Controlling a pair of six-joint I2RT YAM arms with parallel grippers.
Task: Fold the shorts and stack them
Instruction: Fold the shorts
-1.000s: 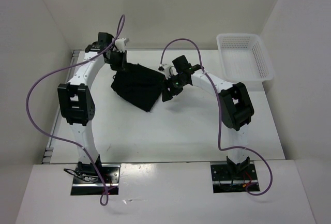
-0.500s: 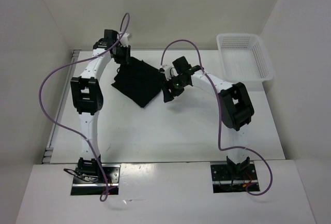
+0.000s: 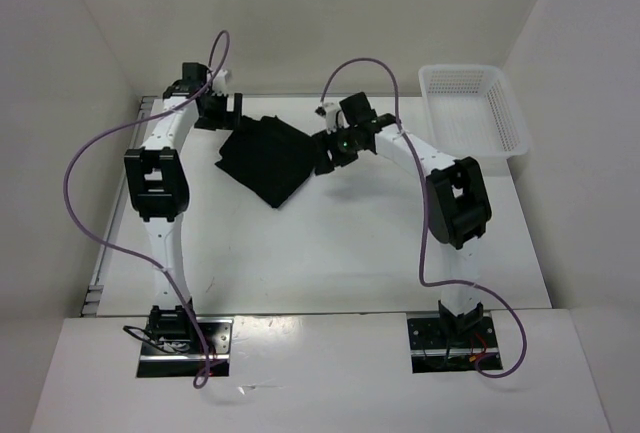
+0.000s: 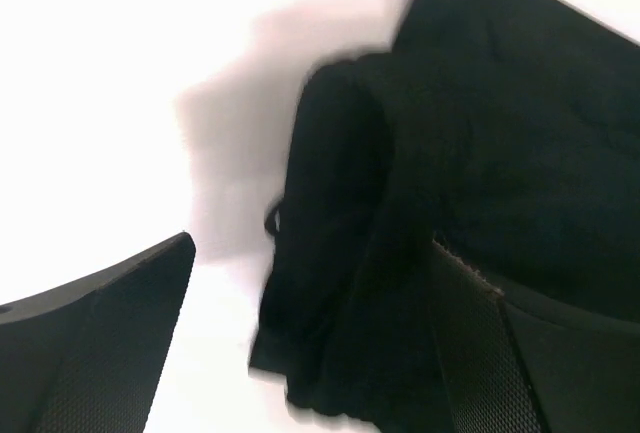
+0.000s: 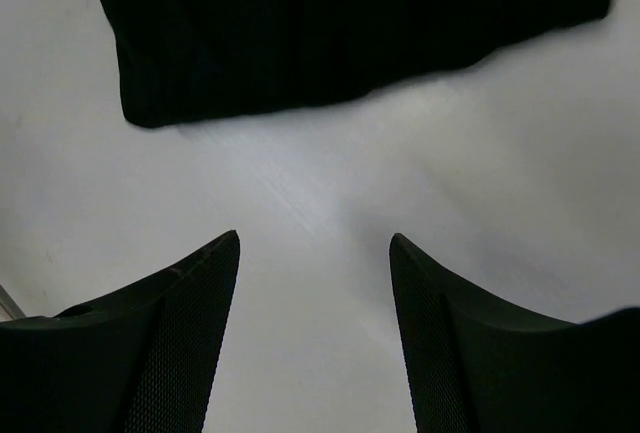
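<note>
The black shorts [image 3: 268, 158] lie folded in a flat diamond shape on the white table, toward the back between the two arms. My left gripper [image 3: 222, 113] hovers at their far left corner, open wide. In the left wrist view a rumpled fold of the shorts [image 4: 480, 153] lies beneath and between the spread fingers [image 4: 100, 343], touching neither. My right gripper [image 3: 323, 158] stands open just off the right corner of the cloth. In the right wrist view the right gripper [image 5: 314, 237] shows only bare table between its fingers, with the edge of the shorts [image 5: 350, 23] ahead.
A white plastic mesh basket [image 3: 505, 118] sits at the back right corner of the table. White walls close in the table on the left, back and right. Purple cables loop over both arms.
My left gripper has opened and let go of the shorts, then drawn back to the left. The cloth has dropped flat onto the table. The right gripper shifted slightly toward the back.
</note>
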